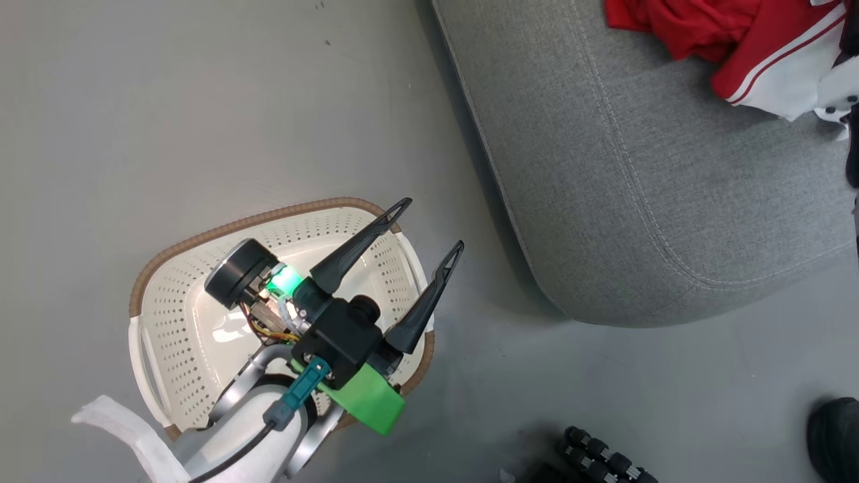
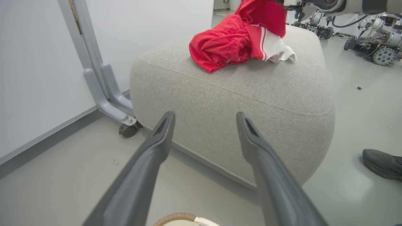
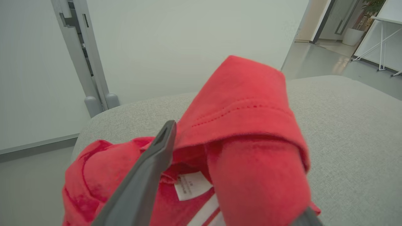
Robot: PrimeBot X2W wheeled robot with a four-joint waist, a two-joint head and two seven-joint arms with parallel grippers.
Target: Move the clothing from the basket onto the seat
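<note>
- The right tool (image 3: 204,131) has its fingers spread. It pinches nothing, but the plain red garment (image 3: 251,103) lies draped over one finger, which is hidden under the cloth.
- Risk: if this tool pulls away without shaking the fabric loose, the hem could catch. That would drag the garment off the seat (image 1: 637,201) and down to the floor (image 1: 168,100).
- Risk: the red-and-white garment (image 2: 226,47) lies on the seat top, touching the plain one. A snagged pull could tug it along too.
- The left tool (image 1: 433,223) is spread and empty, and hovers above the basket (image 1: 221,231). A careless drop could knock the rim and shove the light basket aside.
- The basket stands on the floor just beside the seat. What shows of its inside is bare, though the arm hides part of it.
- A person's shoe (image 2: 381,163) rests on the floor near the seat, so a wide swing could meet it.
- Count: two tools, two garments, one basket, one seat, one shoe.
</note>
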